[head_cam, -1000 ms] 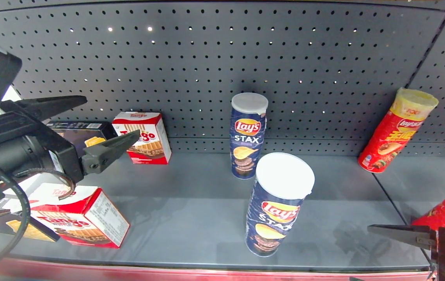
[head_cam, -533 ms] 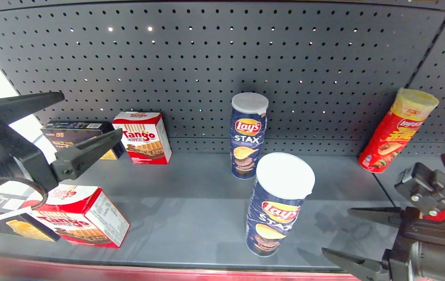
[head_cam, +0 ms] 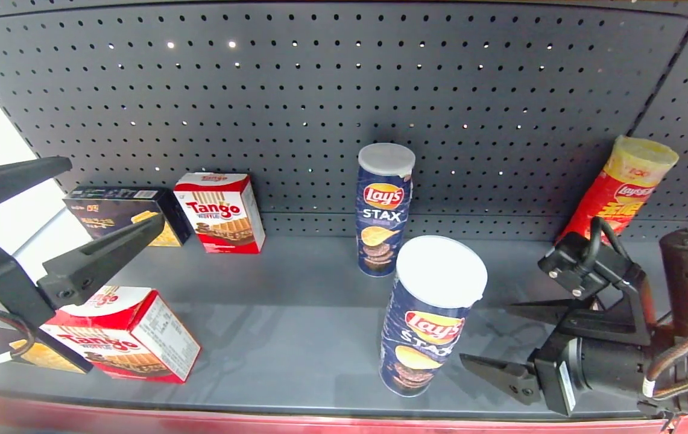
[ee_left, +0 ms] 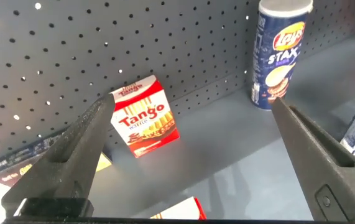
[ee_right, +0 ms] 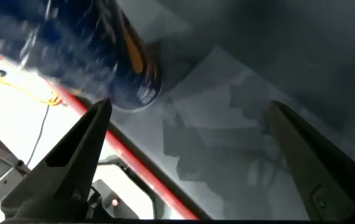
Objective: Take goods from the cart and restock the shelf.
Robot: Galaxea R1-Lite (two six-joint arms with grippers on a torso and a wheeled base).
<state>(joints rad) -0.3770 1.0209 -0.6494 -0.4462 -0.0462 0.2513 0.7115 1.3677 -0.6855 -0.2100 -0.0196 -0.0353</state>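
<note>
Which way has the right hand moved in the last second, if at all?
Yes. The right hand has swung in leftward from the view's right edge toward the front blue can, and is now open just beside it.

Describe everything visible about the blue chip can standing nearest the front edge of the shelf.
The front can is a tall cylinder that looks like printed cardboard. It is dark blue with a red-and-yellow logo and pictures of chips, and a white plastic-looking lid closes it. It stands on its base on the grey shelf, in front of a matching second can. The open right gripper sits beside it without touching.
</note>
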